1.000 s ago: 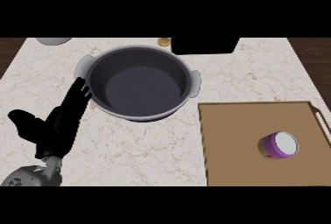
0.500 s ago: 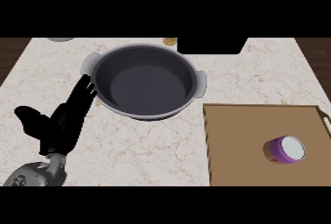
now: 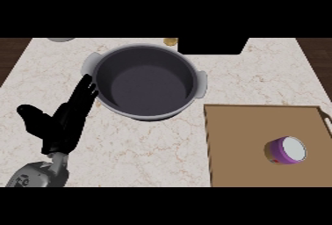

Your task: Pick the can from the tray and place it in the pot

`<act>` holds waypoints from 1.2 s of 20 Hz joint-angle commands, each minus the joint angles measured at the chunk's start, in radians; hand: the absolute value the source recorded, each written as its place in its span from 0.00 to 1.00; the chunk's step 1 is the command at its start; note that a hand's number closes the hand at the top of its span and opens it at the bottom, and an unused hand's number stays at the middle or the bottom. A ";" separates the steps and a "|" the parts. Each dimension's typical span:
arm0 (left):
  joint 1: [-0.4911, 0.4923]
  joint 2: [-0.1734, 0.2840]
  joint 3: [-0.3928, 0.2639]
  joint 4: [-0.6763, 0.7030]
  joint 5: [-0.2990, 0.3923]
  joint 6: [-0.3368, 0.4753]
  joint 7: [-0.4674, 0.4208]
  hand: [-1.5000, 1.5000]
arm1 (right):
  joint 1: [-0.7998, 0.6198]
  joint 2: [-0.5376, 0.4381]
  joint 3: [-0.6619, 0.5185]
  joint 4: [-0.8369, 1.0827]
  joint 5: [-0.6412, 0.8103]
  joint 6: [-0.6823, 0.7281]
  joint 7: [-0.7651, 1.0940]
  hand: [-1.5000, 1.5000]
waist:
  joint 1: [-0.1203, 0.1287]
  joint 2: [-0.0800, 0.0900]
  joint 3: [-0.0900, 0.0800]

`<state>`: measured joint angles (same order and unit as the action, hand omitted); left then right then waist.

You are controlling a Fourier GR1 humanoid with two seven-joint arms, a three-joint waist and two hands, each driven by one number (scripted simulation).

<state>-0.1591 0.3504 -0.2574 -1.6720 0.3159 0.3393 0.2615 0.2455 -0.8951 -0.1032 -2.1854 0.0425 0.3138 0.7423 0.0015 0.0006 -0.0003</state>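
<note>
Leftmost, L hand comes up from lower-left edge on a grey forearm, black fingers straight and pointing up-right, thumb splayed out to the left. It's open, holding nothing. Fingertips sit just beside the pot's left wall; can't tell if touching.

Pot next, center-top of the marble bench: dark grey, round, two pale side handles, inside looks bare. Small pale round thing at top-left edge, cut off, can't ID. Small tan item just behind the pot rim, too small to ID. Black block at top edge, right of that.

Tray at lower right: brown, rectangular, raised rim, well apart from L hand, near pot's lower-right side.

Can stands upright on the tray's right half, purple body, white end facing up toward view. Nothing touching it.

R hand doesn't show.
</note>
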 commanded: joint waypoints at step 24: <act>0.072 -0.107 0.106 -0.056 -0.131 -0.125 0.052 0.50 | -0.172 0.418 0.161 0.214 0.495 0.078 0.072 0.00 | 0.002 -0.001 0.000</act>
<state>-0.1258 0.2509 -0.1500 -1.6955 0.2026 0.2261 0.3047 0.0933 -0.5186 0.0264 -2.0531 0.4437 0.4156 0.8320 0.0013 -0.0003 -0.0001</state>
